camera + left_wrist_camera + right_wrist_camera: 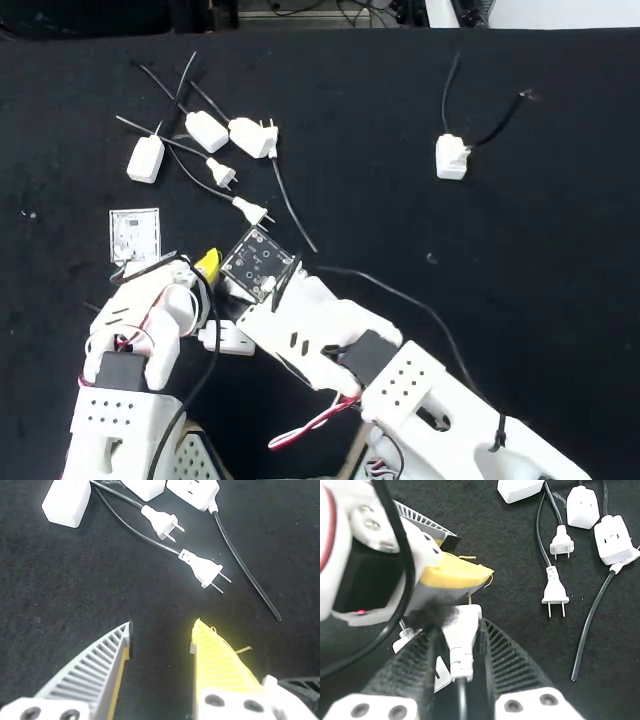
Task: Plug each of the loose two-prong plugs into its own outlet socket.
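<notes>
Two loose white two-prong plugs (222, 174) (250, 209) lie on the black table, also seen as the farther plug (160, 522) and the nearer plug (202, 569) ahead of my left gripper (162, 625). That gripper is open with nothing between its grey and yellow fingers (207, 262). White outlet sockets (146, 158) (207, 131) (252, 137) sit just beyond the plugs. My right gripper (462, 625) is shut on a third white plug (462, 640), its cable trailing back toward the wrist. It sits close beside the left gripper's yellow finger (457, 575).
Another white socket (451, 157) with a black cable lies alone at the far right. The left arm's white square camera board sits left of the left gripper. A white piece (225, 338) rests between the two arms. Black cables (290, 205) cross the area around the sockets.
</notes>
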Motion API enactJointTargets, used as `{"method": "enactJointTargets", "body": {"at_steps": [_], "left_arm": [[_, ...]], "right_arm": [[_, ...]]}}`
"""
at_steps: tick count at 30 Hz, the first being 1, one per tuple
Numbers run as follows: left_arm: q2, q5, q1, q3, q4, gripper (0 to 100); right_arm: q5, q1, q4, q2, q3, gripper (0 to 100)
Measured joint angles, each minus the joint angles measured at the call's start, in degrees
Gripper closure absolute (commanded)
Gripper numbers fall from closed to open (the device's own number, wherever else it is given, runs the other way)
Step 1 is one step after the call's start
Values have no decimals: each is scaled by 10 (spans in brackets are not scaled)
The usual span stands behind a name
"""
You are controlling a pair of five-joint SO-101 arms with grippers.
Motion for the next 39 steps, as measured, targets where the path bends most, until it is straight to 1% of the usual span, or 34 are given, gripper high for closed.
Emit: {"method": "enactJointTargets", "body": {"at_steps": [7,15,23,27,30,39], "left_arm": [[0,-1,0,4,0,798],[0,-25,0,5,-1,798],[-1,-27,0,5,14,798],[-1,-53,0,4,24,798],[-1,-58,-1,0,37,798],[-1,-62,-1,-2,37,798]], "right_arm": [[0,0,1,0,0,988],[0,0,1,0,0,988],[0,0,1,0,1,988],[0,-1,1,0,1,988],[0,-1,1,0,1,988],[0,-1,4,0,1,988]]}}
